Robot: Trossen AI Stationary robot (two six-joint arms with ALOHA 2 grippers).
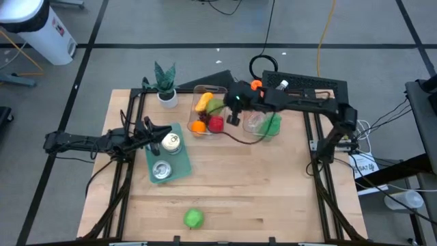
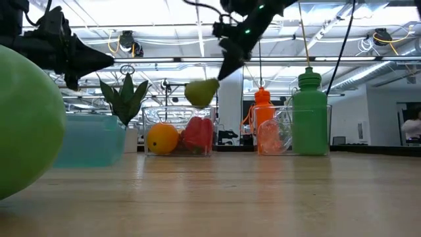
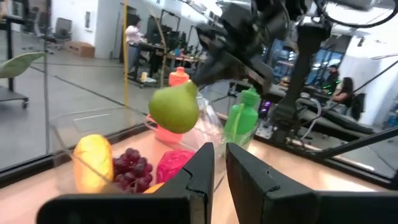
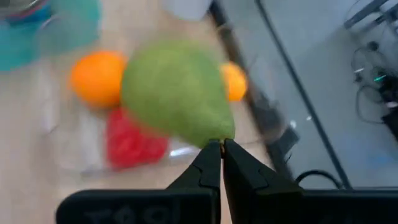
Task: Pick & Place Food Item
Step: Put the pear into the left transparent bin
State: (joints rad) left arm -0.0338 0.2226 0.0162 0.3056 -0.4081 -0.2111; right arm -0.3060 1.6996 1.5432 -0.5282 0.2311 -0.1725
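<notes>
Right wrist view: right hand (image 4: 221,149) grips unlabelled pear (image 4: 176,90).

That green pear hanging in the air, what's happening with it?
The right gripper has the green pear pinched by its narrow top and holds it above the clear container, which has an orange, a red fruit, grapes and a yellow fruit in it. The left gripper waits, nearly shut and empty, over the teal tray on the table's left side. A green apple lies alone near the front edge.
</notes>
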